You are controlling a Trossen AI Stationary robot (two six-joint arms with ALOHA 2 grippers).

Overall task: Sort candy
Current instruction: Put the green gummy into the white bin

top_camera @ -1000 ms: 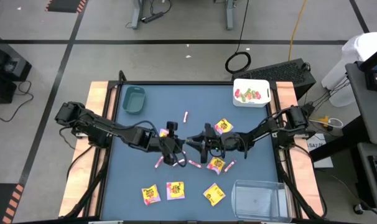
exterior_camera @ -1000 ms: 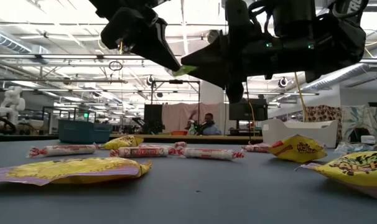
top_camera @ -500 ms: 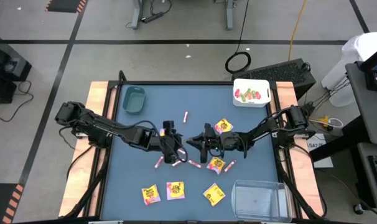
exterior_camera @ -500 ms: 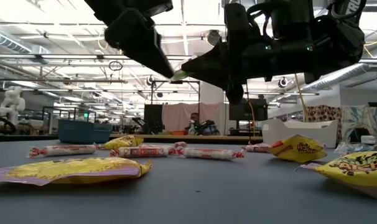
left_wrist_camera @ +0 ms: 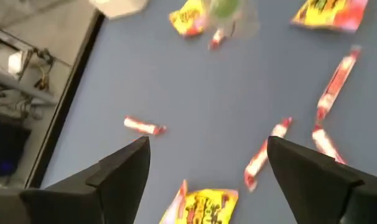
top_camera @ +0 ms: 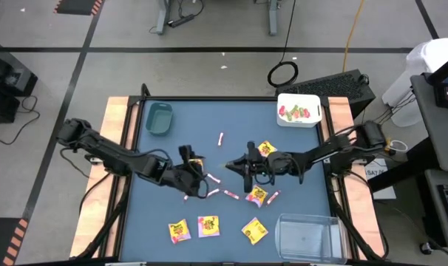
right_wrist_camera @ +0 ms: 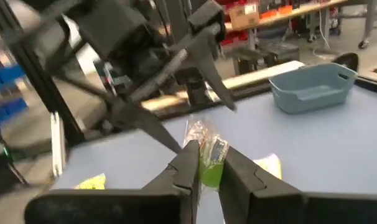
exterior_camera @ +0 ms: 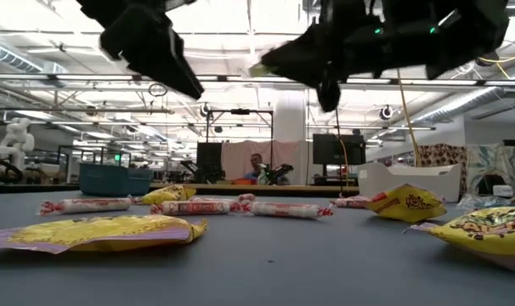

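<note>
We see right claw (right_wrist_camera: pixel 204 163) clamped on green wrapped candy (right_wrist_camera: pixel 208 167); left claw (left_wrist_camera: pixel 207 168) apart, empty. White bin (top_camera: pixel 299 118) at 1 o'clock holds few pieces; most yellow packets (top_camera: pixel 254 230), pink sticks (top_camera: pixel 231 194) unsorted on table (top_camera: pixel 305 170).

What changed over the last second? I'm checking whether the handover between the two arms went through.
The left gripper let go of the green candy, opened and drew back toward its own side. The right gripper closed on the green candy and now holds it alone, lifted slightly. The candy lying on the table and the three bins stayed put.
</note>
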